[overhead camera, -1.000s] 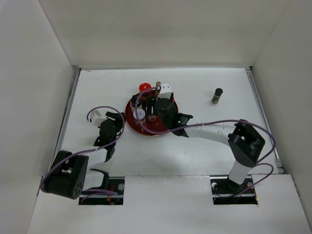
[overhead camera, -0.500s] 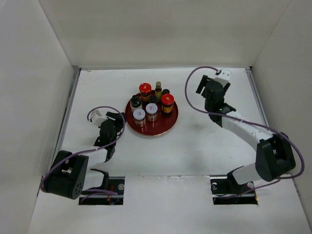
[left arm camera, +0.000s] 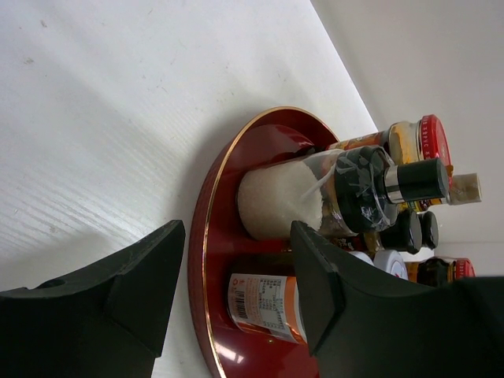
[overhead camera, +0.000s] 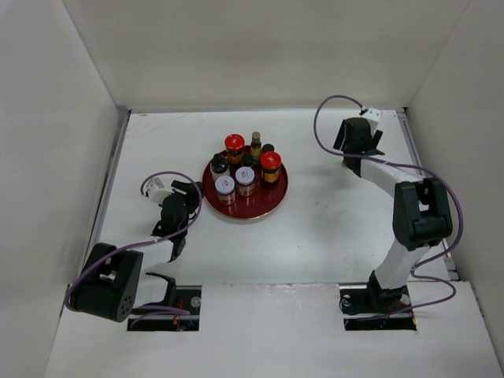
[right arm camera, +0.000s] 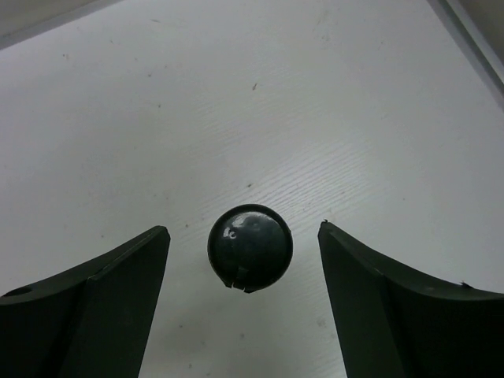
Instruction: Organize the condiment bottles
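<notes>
Black-capped bottle [right arm camera: 250,248] stands untouched inside the wide-spread right pincer [right arm camera: 242,230]; left pincer [left arm camera: 236,228] gapes too.

The tabletop [right arm camera: 157,94] is matt white, with a fine streaky grain and a few dark specks. The black-capped bottle [right arm camera: 250,247] shows a smooth, glossy cap top with small highlights. The jaws of the right gripper [right arm camera: 242,230] and the left gripper [left arm camera: 236,230] look like matt black plastic with smooth faces. The red tray [left arm camera: 213,268] has a glossy, lacquer-like finish, a thin gold rim line and bright reflections. On it, the clear jar [left arm camera: 279,201] is shiny glass with crinkled transparent film round its neck. The labelled bottle [left arm camera: 264,303] carries a printed paper label. The red-capped jar [left arm camera: 431,142] has a ribbed lid with a slight sheen.
</notes>
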`<control>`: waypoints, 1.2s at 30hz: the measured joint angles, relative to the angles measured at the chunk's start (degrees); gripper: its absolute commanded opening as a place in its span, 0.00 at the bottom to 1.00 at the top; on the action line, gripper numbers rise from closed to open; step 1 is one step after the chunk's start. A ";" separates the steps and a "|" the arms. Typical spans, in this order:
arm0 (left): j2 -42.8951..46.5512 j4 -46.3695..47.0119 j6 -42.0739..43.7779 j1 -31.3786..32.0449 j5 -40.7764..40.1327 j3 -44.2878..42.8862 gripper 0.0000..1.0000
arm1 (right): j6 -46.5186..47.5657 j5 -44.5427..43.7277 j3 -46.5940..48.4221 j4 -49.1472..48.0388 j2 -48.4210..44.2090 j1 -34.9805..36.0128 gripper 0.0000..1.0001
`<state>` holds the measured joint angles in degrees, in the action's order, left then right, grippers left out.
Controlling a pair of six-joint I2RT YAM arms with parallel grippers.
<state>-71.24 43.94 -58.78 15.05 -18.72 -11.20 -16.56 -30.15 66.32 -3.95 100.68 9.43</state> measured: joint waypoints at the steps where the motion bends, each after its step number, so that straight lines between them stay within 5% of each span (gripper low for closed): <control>1: 0.00 0.02 -0.02 0.00 0.00 0.00 0.54 | -0.13 0.76 0.24 0.13 0.46 -0.37 0.77; 11: -0.02 0.42 -0.02 -0.37 0.35 0.00 0.54 | -1.77 3.63 1.77 1.57 3.96 -1.40 0.39; 18: -0.02 0.44 -0.02 -0.37 0.37 0.00 0.54 | -2.78 0.87 -4.17 1.86 -4.63 4.44 0.38; 27: -0.11 0.48 0.00 0.07 0.35 0.00 0.57 | -3.82 -0.55 -19.21 0.72 -26.64 27.39 0.39; 36: 1.44 0.44 0.52 -0.31 0.20 0.00 0.63 | -4.17 2.10 -16.70 -4.07 -19.78 41.05 0.39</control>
<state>-69.80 44.38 -58.26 14.74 -18.52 -11.20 -20.73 -28.05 49.63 -8.01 80.90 50.48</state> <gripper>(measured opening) 0.616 0.522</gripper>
